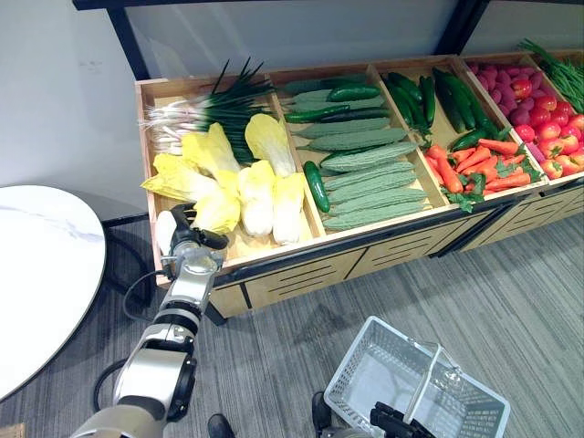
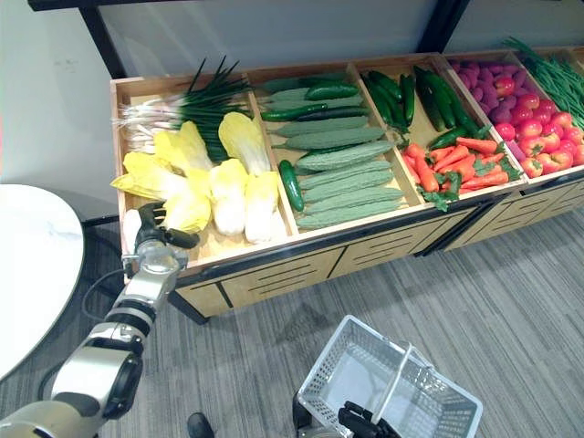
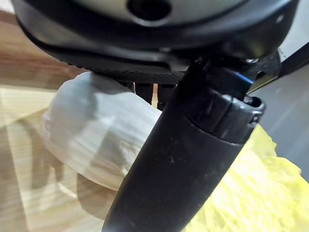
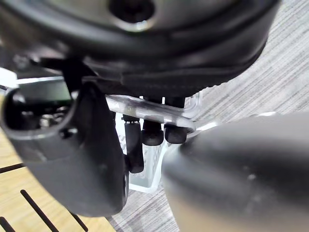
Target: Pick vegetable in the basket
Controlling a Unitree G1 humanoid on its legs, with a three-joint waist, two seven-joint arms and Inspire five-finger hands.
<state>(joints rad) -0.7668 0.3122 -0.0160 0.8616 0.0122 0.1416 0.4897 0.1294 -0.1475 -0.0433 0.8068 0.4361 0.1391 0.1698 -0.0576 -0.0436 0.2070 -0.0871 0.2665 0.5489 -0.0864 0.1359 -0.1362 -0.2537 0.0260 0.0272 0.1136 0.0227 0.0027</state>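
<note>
My left hand (image 1: 189, 234) is at the front left corner of the wooden display, on the nearest napa cabbage (image 1: 217, 212). In the left wrist view the cabbage's white base (image 3: 89, 140) sits against the palm, with the thumb (image 3: 193, 159) laid across it and yellow leaves (image 3: 256, 193) beyond. The cabbage still lies in its bin. Low at the front, my right hand (image 1: 394, 422) has its fingers (image 4: 152, 135) curled round the clear handle (image 4: 145, 110) of a light grey plastic basket (image 1: 360, 363), which hangs empty over the floor.
The wooden display (image 1: 301, 260) holds more cabbages (image 1: 258, 196), spring onions (image 1: 196, 114), cucumbers and gourds (image 1: 360, 178), carrots and peppers (image 1: 474, 160) and red produce (image 1: 547, 128). A round white table (image 1: 41, 265) stands on the left, and grey floor (image 1: 511, 301) lies in front.
</note>
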